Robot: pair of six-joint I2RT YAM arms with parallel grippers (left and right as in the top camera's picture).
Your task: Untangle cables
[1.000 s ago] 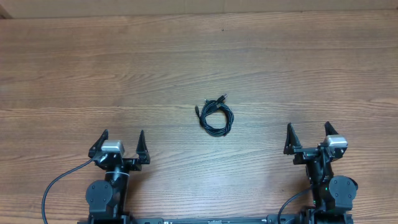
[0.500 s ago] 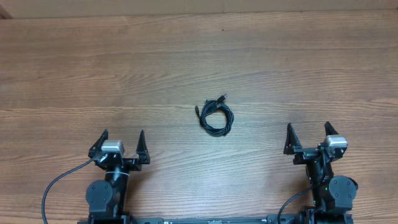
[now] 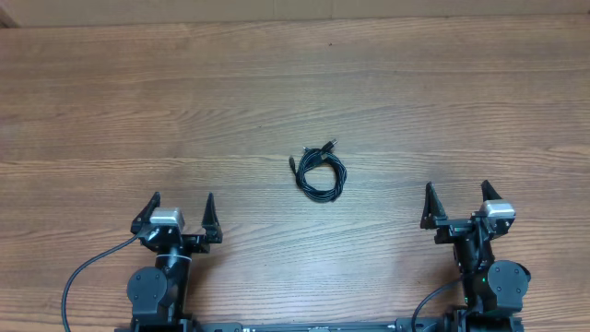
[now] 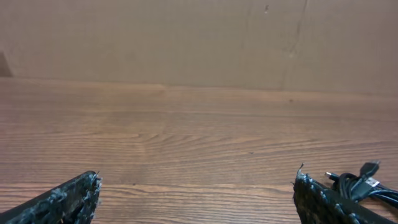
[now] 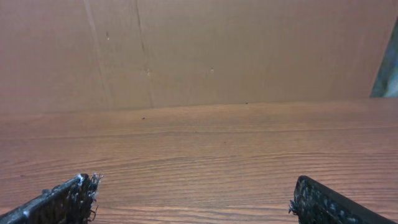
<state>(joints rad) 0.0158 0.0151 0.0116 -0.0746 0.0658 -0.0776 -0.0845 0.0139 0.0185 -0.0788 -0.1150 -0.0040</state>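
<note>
**Coiled cables lie untouched at mid-table, both grippers spread wide**

The cables (image 3: 320,171) sit in one small black bundle near the middle of the wooden table (image 3: 184,92), looped into a rough ring with a few plug ends poking out at its upper edge. Nothing touches them.

The left gripper (image 3: 182,198) is near the table's front edge, well apart from the bundle and to its left, with its jaws spread wide and nothing between them. From the left wrist camera, the bundle (image 4: 367,180) shows at the far right, just behind the tip of one finger (image 4: 323,202).

The right gripper (image 3: 457,187) is on the opposite side near the front edge, also apart from the bundle, with its jaws wide apart and empty. Its wrist camera shows only bare wood and a plain brown wall (image 5: 199,50) beyond.
</note>
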